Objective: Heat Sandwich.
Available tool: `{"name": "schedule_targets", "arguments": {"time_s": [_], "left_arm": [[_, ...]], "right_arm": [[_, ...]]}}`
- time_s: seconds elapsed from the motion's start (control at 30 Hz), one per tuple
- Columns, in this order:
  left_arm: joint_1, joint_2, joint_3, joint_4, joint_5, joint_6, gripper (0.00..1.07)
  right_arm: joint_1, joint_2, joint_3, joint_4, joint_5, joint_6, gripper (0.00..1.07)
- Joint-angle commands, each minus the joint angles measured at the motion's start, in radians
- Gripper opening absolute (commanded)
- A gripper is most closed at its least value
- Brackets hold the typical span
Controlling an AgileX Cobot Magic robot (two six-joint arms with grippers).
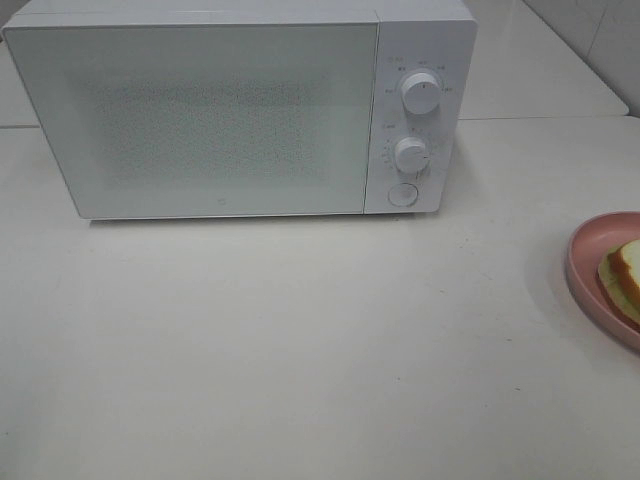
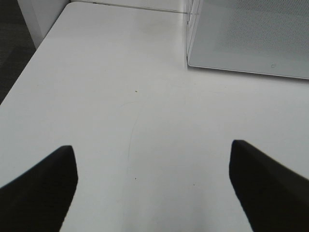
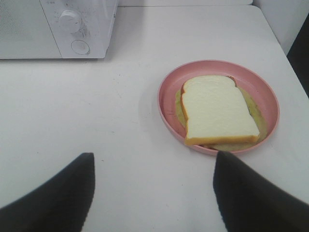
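Two white dials and a round button are seen on the control panel of the white microwave (image 1: 240, 110) at the far side of the table (image 1: 300, 350), its door shut; the small markings around the dials cannot be read. The sandwich (image 3: 219, 111) is laid on a pink plate (image 3: 169, 92) at the right edge, well apart from the microwave. The left gripper (image 2: 153, 186) and right gripper (image 3: 154, 193) are held with fingers spread wide over bare table, nothing being gripped

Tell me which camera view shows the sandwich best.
The right wrist view: the whole sandwich lies in full sight on the pink plate. The exterior high view catches only a slice of it at the picture's right edge. The left wrist view shows none of it.
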Motion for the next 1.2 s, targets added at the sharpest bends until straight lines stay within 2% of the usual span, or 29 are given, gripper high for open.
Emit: {"name": "schedule_targets", "arguments": {"time_s": [0.03,1.2], "left_arm": [[0.0,-0.023,0.002,-0.01,-0.013,-0.008,0.79],[0.0,-0.023,0.002,-0.01,-0.013,-0.008,0.79]], "right_arm": [[-0.004,-0.018,0.0,-0.005,-0.005,-0.014,0.68],[-0.004,-0.018,0.0,-0.005,-0.005,-0.014,0.67]]}}
